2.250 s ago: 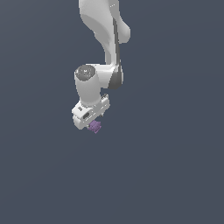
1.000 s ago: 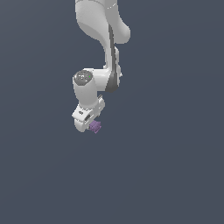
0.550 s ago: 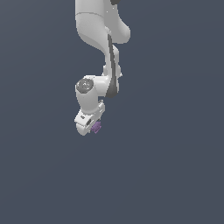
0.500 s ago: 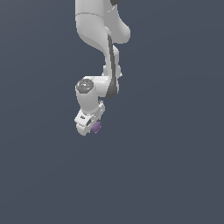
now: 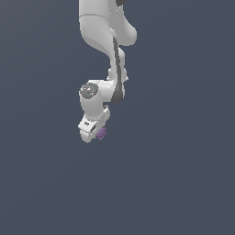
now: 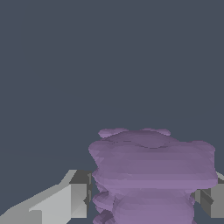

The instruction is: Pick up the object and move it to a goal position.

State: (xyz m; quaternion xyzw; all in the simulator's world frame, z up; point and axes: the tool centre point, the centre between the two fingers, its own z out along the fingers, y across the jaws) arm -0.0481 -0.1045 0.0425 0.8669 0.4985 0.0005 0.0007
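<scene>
Exterior view: white arm hangs down against plain dark grey, and the gripper at its low end pinches the small purple piece, which shows on the exterior view's right side of the fingers. Wrist view: ridged, lumpy purple piece sits between the two grey fingers, one on each side, touching it.

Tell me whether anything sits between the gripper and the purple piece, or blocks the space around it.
Nothing visible does. The purple piece sits directly between the fingers of the gripper, one on each side, with no other thing in between. Around it both views show only plain dark background; no goal marker is visible.
</scene>
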